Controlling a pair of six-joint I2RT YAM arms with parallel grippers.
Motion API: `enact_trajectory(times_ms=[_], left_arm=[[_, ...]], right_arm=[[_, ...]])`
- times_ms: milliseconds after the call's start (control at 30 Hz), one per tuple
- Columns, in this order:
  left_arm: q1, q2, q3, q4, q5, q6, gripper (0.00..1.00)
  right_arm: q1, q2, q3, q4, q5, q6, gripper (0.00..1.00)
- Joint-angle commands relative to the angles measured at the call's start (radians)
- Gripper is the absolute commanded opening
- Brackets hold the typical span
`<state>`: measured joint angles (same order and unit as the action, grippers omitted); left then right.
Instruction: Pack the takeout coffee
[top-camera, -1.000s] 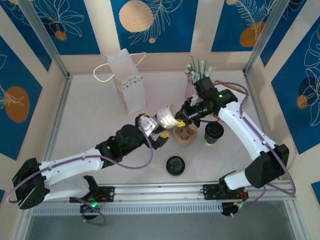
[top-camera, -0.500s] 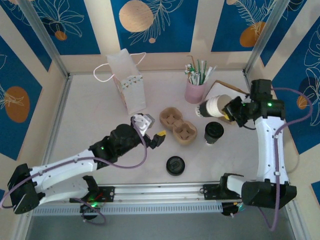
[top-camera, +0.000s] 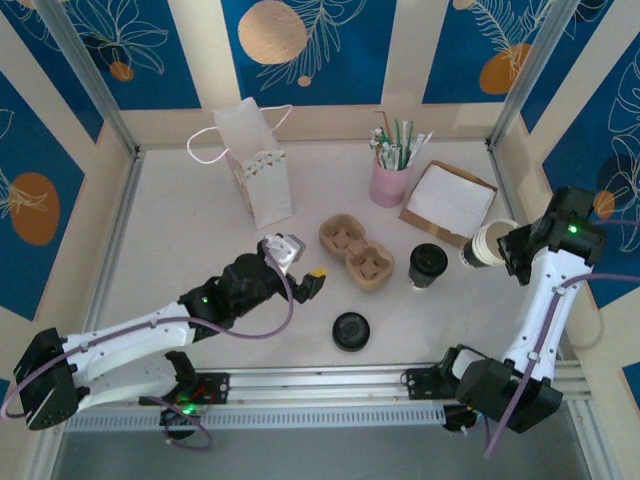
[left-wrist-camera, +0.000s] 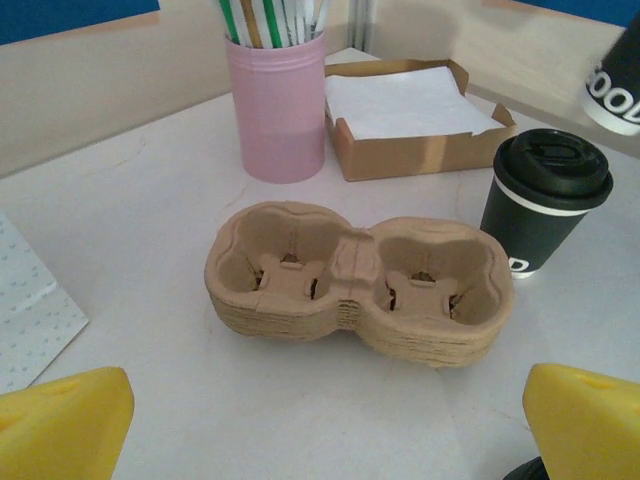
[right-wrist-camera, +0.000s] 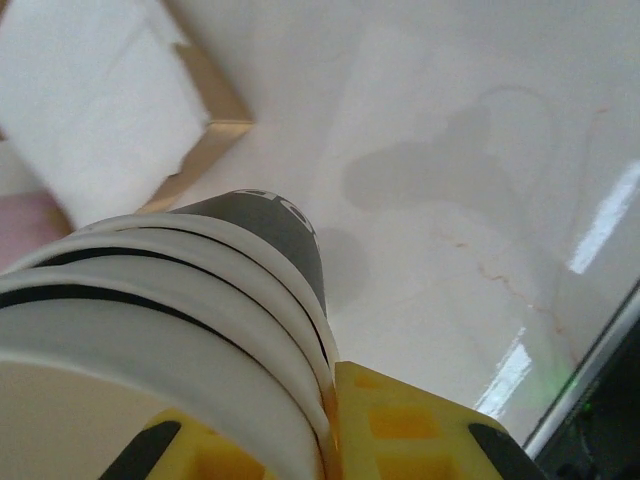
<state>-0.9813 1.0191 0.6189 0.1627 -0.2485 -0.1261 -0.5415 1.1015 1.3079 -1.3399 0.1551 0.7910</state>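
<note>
Where the worktop (top-camera: 180, 240) is nearest to the arm bases, the flat black lid (top-camera: 351, 330) lies alone, touching nothing. A little farther in, the left hand (left-wrist-camera: 325, 425) hovers well above the worktop with its yellow fingers spread wide and nothing between them. It faces the moulded cup carrier (top-camera: 356, 252), and both wells of the carrier are empty. Just to the right of the carrier stands a black lidded cup (top-camera: 427, 266), upright and apart from it.

Farther right, close to the side edge of the worktop, the right hand (top-camera: 512, 250) holds a stack of empty black paper cups with white rims. The hand grips it at the rim, closed narrow on the wall. The stack is in the air and tilted onto its side, the open mouth toward the hand. In the wrist view more than one white rim shows, so it is several cups nested.

Behind these are the napkin box (top-camera: 450, 203), the pink cup of straws (top-camera: 390, 183) and, far left, the white paper bag (top-camera: 262, 175), standing open.

I judge the step to be the carrying – the stack is grasped but well apart from carrier and bag. The next move calls for setting it down at the side edge of the worktop without knocking the black lidded cup.
</note>
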Motion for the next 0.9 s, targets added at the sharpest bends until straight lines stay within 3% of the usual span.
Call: enact_trajectory(times_ms=[0, 433, 500, 867], left_arm=[[0.018, -0.017, -0.010, 0.011, -0.007, -0.018, 1.00], [0.033, 0.009, -0.021, 0.037, 0.015, -0.032, 1.00], [0.033, 0.016, -0.020, 0.038, 0.015, -0.033, 1.00], [0.035, 0.014, -0.018, 0.029, 0.013, -0.037, 1.00]], right_arm=[[-0.029, 0.007, -0.065, 0.017, 0.060, 0.024, 0.14], [-0.053, 0.105, -0.182, 0.139, 0.242, 0.101, 0.15], [-0.056, 0.122, -0.189, 0.159, 0.260, 0.101, 0.22], [-0.082, 0.190, -0.213, 0.199, 0.196, 0.072, 0.30]])
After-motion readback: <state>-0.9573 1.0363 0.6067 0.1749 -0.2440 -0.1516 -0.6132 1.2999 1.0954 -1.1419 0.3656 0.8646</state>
